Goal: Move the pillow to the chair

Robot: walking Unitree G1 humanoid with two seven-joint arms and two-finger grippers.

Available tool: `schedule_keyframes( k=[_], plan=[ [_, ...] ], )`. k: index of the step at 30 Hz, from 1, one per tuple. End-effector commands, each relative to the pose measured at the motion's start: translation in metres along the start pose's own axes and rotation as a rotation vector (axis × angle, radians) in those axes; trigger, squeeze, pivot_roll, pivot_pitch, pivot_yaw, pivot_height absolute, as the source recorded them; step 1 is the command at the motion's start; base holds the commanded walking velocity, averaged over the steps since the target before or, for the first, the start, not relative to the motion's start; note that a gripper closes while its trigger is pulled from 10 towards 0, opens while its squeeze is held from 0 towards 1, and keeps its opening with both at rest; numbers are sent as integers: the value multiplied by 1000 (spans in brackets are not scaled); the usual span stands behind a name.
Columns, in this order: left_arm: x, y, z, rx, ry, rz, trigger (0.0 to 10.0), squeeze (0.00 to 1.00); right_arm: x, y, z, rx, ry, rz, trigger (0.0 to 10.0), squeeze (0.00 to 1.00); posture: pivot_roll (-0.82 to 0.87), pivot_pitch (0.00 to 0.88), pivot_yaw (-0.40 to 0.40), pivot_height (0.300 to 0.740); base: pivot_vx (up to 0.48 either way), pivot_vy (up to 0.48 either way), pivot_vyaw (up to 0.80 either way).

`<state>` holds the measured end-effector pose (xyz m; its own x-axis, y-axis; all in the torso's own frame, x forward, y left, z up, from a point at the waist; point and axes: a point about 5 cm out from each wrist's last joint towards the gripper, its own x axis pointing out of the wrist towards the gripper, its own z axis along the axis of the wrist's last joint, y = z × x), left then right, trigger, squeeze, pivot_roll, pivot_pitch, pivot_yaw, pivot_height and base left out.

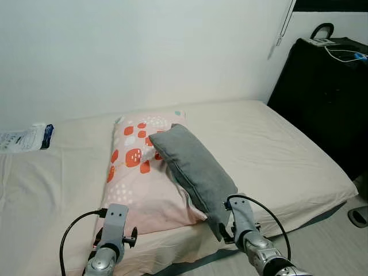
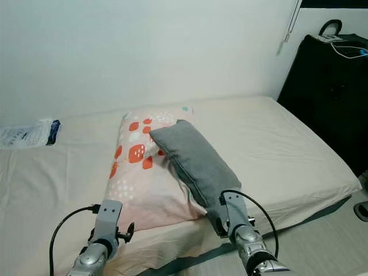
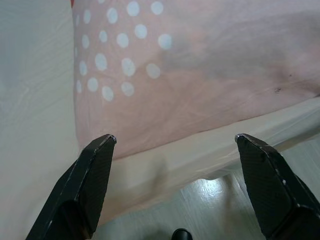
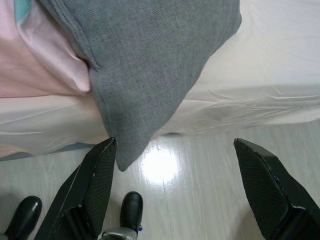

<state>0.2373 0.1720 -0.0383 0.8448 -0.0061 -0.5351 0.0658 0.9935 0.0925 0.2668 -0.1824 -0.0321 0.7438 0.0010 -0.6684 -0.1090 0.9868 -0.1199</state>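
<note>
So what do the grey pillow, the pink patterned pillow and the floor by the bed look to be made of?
Grey pillow: a coarse woven fabric, matte, with visible twill-like grain and a stitched seam. Pink pillow: a thin smooth cloth cover, probably cotton, printed with white dots, finely creased. Floor: pale wood-look planks, likely laminate or vinyl, glossy enough to mirror a ceiling light.

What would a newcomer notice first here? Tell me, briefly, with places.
First the two stacked pillows on the bed: a grey pillow lying diagonally across a pink pillow with red and white patches, its lower corner hanging past the mattress edge. Next the robot's own arms at the near edge, the left gripper open before the pink pillow and the right gripper open under the grey corner. A tall black cabinet stands to the right.
</note>
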Motion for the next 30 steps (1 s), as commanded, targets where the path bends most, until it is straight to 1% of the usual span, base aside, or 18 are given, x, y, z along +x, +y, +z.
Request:
schedule_keyframes(
  k=[1, 4, 6, 9, 10, 11, 13, 14, 16, 18, 20, 26, 30],
  plan=[
    [0, 3, -3, 9, 10, 11, 10000, 0, -1, -2, -2, 7, -25, -2, 10000, 0, 96, 0, -84, 740, 0, 0, 0],
    [0, 4, -4, 10, 16, 16, 10000, 0, -2, -1, -2, 10, -35, -3, 10000, 0, 96, 0, -84, 740, 0, 0, 0],
    [-1, 2, -9, 30, 42, 6, 10000, 0, -1, 6, -3, 19, -36, 7, 10000, 0, 96, 0, -85, 740, 0, 0, 0],
    [-1, 0, -11, 37, 55, -1, 10000, 0, -1, 10, -4, 24, -30, 11, 10000, 0, 99, 0, -88, 740, 0, 0, 0],
    [-2, -2, -14, 30, 67, -6, 10000, 0, -1, 18, -7, 42, -22, 38, 10000, 0, 102, 0, -90, 740, 0, 0, 0],
    [-2, -2, -14, 30, 67, -6, 10000, 0, -1, 18, -7, 42, -22, 38, 10000, 0, 102, 0, -90, 740, 0, 0, 0],
    [-2, -3, -14, 9, 65, -5, 10000, 0, -2, 26, -8, 76, -23, 92, 10000, 0, 102, 0, -89, 740, 0, 0, 0],
    [-2, -3, -14, 9, 65, -5, 10000, 0, -2, 26, -8, 76, -23, 92, 10000, 0, 102, 0, -89, 740, 0, 0, 0],
    [-2, -2, -15, -7, 66, 0, 10000, 0, -2, 31, -11, 109, -18, 132, 10000, 0, 99, 0, -86, 740, 0, 0, 0],
    [-2, -2, -15, -11, 67, 1, 10000, 0, -2, 32, -11, 116, -17, 139, 10000, 0, 99, 0, -86, 740, 0, 0, 0],
    [-2, -1, -16, -25, 70, 4, 10000, 0, -3, 34, -17, 105, 9, 144, 10000, 0, 98, 0, -83, 740, 0, 0, 0],
    [-2, -1, -16, -25, 70, 4, 10000, 0, -3, 34, -17, 105, 9, 144, 10000, 0, 98, 0, -83, 740, 0, 0, 0],
    [-6, -6, -25, -18, 89, -9, 10000, 0, -6, 35, -30, 60, 47, 147, 10000, 0, 104, 0, -85, 740, 0, 0, 0]
  ],
)
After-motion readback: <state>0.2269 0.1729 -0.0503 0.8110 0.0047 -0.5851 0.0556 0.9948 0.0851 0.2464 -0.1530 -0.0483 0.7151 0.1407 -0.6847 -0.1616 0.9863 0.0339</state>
